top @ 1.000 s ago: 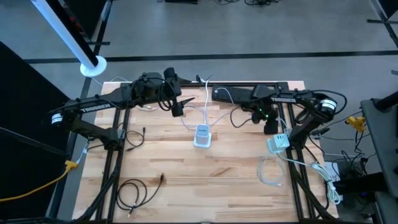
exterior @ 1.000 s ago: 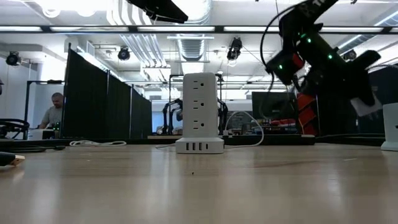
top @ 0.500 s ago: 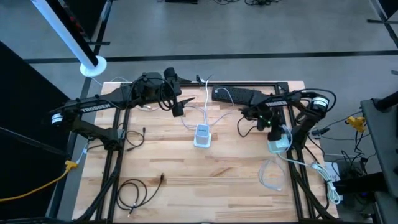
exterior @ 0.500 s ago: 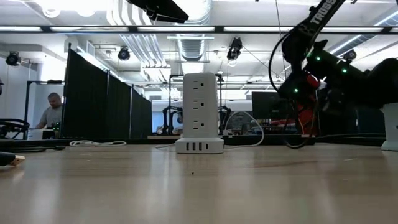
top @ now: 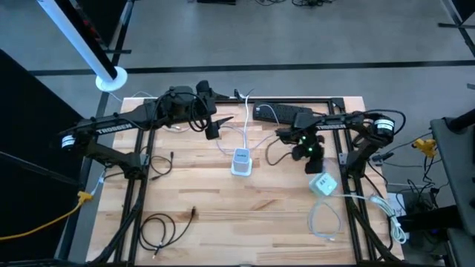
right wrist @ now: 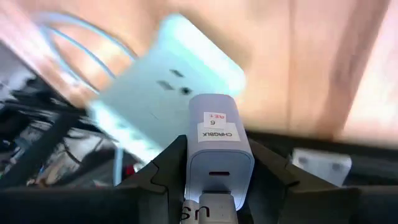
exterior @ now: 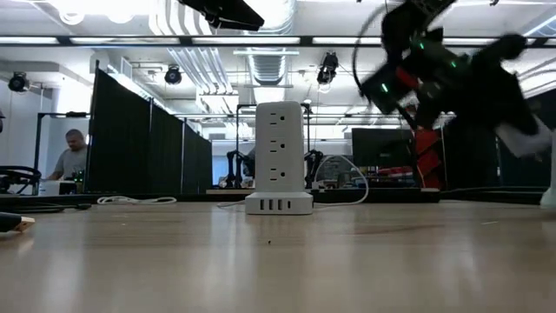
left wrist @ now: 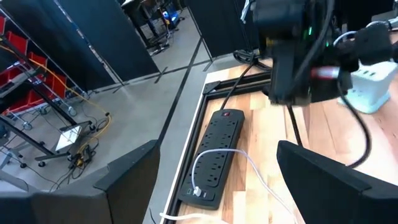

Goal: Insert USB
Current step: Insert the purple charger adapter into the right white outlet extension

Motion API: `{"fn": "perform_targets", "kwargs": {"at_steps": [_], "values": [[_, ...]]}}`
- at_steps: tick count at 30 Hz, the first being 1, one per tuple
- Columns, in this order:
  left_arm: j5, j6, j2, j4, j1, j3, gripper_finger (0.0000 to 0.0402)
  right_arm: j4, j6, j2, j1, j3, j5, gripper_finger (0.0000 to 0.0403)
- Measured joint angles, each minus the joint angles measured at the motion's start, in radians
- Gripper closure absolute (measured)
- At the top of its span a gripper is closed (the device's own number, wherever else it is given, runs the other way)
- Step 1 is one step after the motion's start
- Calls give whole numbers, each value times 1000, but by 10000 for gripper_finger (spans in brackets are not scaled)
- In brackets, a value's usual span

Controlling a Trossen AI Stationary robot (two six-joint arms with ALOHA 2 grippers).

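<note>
Right wrist view shows the right gripper [right wrist: 214, 171] clamped on a white charger [right wrist: 214, 140]; carrying step; next, align it with the power cube [top: 241, 161].

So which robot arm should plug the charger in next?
Probably the right. Its gripper already clamps the white charger, close to the white power cube. The left gripper waits empty at the table's back.

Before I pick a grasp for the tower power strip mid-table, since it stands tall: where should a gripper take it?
Likely the tower power strip by its upper body, from above, fingers across its two plain sides: it stands upright, sockets on the face, USB ports along the base.
</note>
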Motion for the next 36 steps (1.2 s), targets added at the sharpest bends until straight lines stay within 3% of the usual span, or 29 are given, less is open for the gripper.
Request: {"fn": "perform_targets", "kwargs": {"at_steps": [6,17,23,29,36], "values": [[0,-5,0,-5,0,0,90,-3,245,-95,-8,32,71,288],[2,-6,0,-22,0,0,90,-9,645,-188,70,-232,57,288],[3,-6,0,-26,0,0,90,22,728,-190,136,-277,-27,288],[57,-16,-1,-20,-1,0,90,237,790,-198,194,-204,-100,288],[84,-21,6,-4,-2,1,90,246,867,-232,219,-44,67,288]]}}
